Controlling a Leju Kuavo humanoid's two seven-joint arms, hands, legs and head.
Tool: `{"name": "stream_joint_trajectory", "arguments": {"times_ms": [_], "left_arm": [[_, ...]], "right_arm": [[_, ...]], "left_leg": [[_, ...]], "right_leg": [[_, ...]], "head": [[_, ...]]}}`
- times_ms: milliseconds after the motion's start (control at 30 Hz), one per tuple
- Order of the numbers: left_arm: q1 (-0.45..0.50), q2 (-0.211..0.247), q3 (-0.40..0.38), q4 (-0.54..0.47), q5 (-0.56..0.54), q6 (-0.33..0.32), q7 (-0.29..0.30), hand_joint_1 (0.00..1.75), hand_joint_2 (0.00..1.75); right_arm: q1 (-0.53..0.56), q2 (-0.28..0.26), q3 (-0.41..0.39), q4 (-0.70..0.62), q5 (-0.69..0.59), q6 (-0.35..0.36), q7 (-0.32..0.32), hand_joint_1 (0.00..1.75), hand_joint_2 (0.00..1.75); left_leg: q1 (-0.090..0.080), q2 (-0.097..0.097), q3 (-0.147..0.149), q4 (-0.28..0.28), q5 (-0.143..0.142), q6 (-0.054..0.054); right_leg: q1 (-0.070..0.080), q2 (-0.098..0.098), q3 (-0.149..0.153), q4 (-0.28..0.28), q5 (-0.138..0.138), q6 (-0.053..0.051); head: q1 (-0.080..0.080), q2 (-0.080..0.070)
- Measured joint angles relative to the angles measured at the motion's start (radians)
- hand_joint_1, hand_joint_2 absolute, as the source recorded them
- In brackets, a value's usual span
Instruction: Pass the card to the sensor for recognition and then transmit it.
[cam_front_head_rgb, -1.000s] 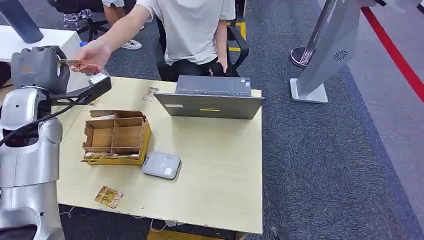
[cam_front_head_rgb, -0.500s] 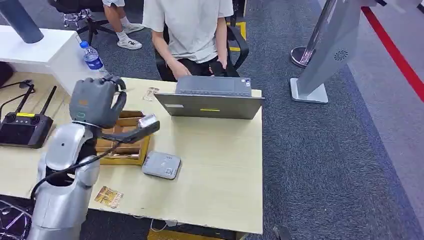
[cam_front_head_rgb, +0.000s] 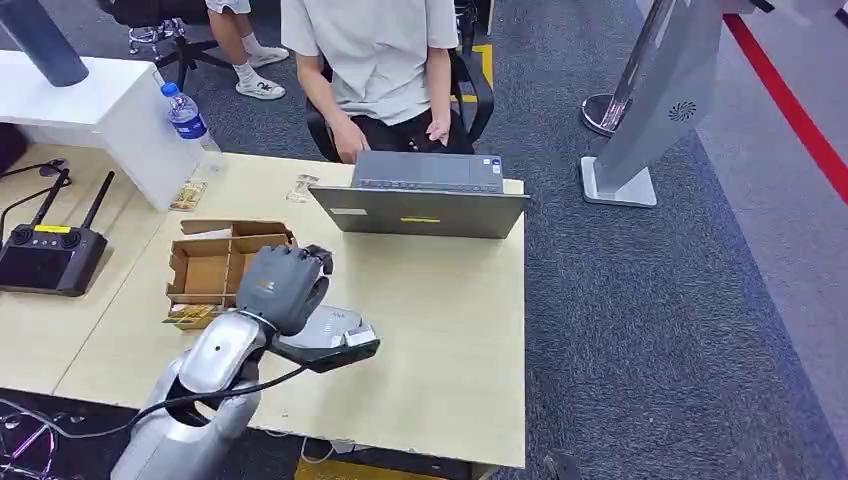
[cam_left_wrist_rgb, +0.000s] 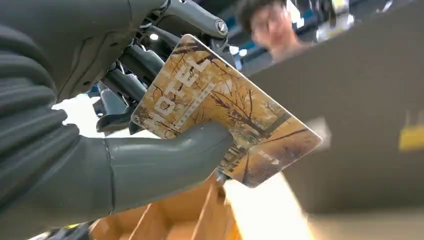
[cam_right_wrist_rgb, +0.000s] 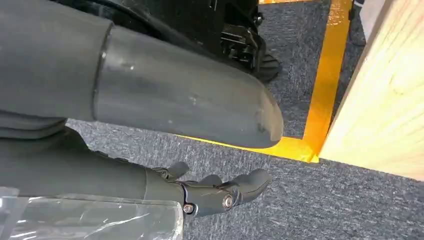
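Table (cam_front_head_rgb: 450, 330): pale wood; carries everything listed below.
Laptop (cam_front_head_rgb: 420, 195): at the far edge, before a seated person (cam_front_head_rgb: 375, 60).
Divided box (cam_front_head_rgb: 215, 268): just beside the left hand.
Left hand (cam_front_head_rgb: 285, 285): over the grey sensor (cam_front_head_rgb: 335, 322), thumb and fingers pinching the card.
Right hand (cam_right_wrist_rgb: 220, 192): fingers loosely apart, empty, above carpet.
Card (cam_left_wrist_rgb: 225, 110): yellow-brown, tree-printed, in the left hand.

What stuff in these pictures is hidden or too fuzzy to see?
- Card reader, head view: mostly covered by the left robot hand.
- Card, left wrist view: part of its print sits under the thumb.
- Person, left wrist view: blurred; head view: cut off by the top edge.
- Cardboard box, head view: its near right corner hides behind the left robot hand.
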Motion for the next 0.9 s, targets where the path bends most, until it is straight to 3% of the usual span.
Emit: {"name": "stream_joint_trajectory", "arguments": {"times_ms": [333,500,633,767,833,900], "left_arm": [[0.044,-0.022,0.023,0.187,-0.102,-0.025,0.098,1.75,1.75],[0.054,-0.054,0.073,0.261,-0.138,-0.019,0.098,1.75,1.75],[0.057,-0.079,0.098,0.29,-0.139,0.004,0.064,1.75,1.75],[0.071,-0.086,0.107,0.272,-0.136,0.12,0.011,1.75,1.75],[0.08,-0.09,0.107,0.194,-0.137,0.18,0.001,1.75,1.75],[0.072,-0.092,0.11,0.09,-0.138,0.19,-0.002,1.75,1.75]], "right_arm": [[-0.009,0.0,0.0,0.0,0.039,0.004,0.021,0.0,0.0],[-0.011,0.0,0.0,0.0,0.05,0.004,0.028,0.0,0.0],[-0.012,0.0,0.0,0.001,0.058,0.004,0.028,0.0,0.0],[-0.005,0.0,-0.008,0.0,0.035,0.002,0.01,0.0,0.0],[0.006,0.0,-0.014,0.0,0.029,-0.001,-0.001,0.0,0.0],[0.016,0.0,-0.022,0.0,0.024,-0.002,-0.01,0.0,0.0]], "left_leg": [[0.0,-0.001,-0.001,0.0,0.0,0.0],[0.0,-0.002,0.0,0.0,0.0,0.0],[0.0,-0.002,0.001,0.0,0.0,0.0],[0.0,-0.002,0.0,0.0,0.001,0.0],[0.0,-0.004,-0.001,0.0,0.001,0.0],[0.0,-0.004,-0.002,0.0,0.001,0.0]], "right_leg": [[0.0,-0.001,0.0,0.0,0.0,0.0],[0.0,-0.002,0.001,0.0,0.0,0.0],[0.0,-0.002,0.002,0.0,0.0,0.0],[0.0,-0.003,0.001,0.0,0.0,0.0],[0.0,-0.003,0.0,0.0,0.0,0.0],[0.0,-0.004,0.0,0.0,0.0,0.0]], "head": [[0.0,0.0],[0.0,0.0],[0.0,0.0],[0.0,0.0],[0.0,0.0],[0.0,0.0]]}}
